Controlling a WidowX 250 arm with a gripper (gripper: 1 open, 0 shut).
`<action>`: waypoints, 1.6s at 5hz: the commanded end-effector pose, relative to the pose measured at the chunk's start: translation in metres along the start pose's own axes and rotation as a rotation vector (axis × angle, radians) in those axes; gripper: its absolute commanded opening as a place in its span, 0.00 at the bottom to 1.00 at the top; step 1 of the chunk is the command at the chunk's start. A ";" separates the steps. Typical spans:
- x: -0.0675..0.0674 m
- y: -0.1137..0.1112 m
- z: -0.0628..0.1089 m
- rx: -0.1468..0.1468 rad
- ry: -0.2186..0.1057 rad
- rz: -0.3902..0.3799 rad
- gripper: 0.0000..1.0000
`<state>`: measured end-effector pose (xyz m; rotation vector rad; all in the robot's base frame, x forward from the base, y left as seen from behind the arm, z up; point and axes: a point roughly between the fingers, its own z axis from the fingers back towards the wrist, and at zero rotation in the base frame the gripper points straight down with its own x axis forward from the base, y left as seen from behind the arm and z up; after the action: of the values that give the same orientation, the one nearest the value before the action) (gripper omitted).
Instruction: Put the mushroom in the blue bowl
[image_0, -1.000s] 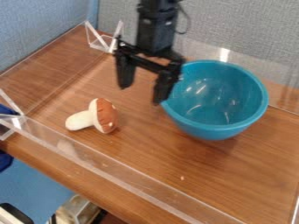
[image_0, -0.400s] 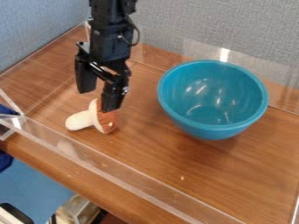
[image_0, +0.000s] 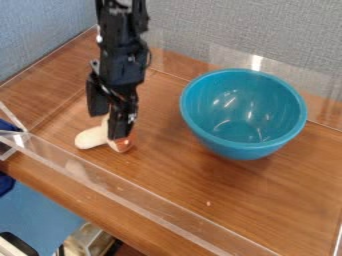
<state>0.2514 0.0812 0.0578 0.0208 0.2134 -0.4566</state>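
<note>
The gripper (image_0: 110, 121) points almost straight down over the mushroom (image_0: 102, 137), its two black fingers spread wide with nothing clamped between them. The fingertips stand at or just above the mushroom; whether they touch it cannot be told. The mushroom lies on its side on the wooden table (image_0: 201, 190), cream stem towards the left, reddish-brown cap partly hidden behind the right finger. The bowl (image_0: 243, 113) sits upright to the right of it, near but apart, with bare wood between them and nothing lying in that gap; the bowl holds nothing. A low clear wall (image_0: 127, 212) runs along the near edge of the table, and more clear panels stand at the back, behind the arm and bowl. At the far left edge a small blue thing (image_0: 8, 128) shows, too cut off to identify.
</note>
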 end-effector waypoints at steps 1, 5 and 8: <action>0.002 0.008 -0.010 0.001 -0.023 -0.015 1.00; 0.012 0.029 -0.028 -0.039 -0.076 -0.034 1.00; 0.015 0.023 -0.027 -0.055 -0.093 -0.049 1.00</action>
<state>0.2660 0.0944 0.0235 -0.0714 0.1638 -0.4909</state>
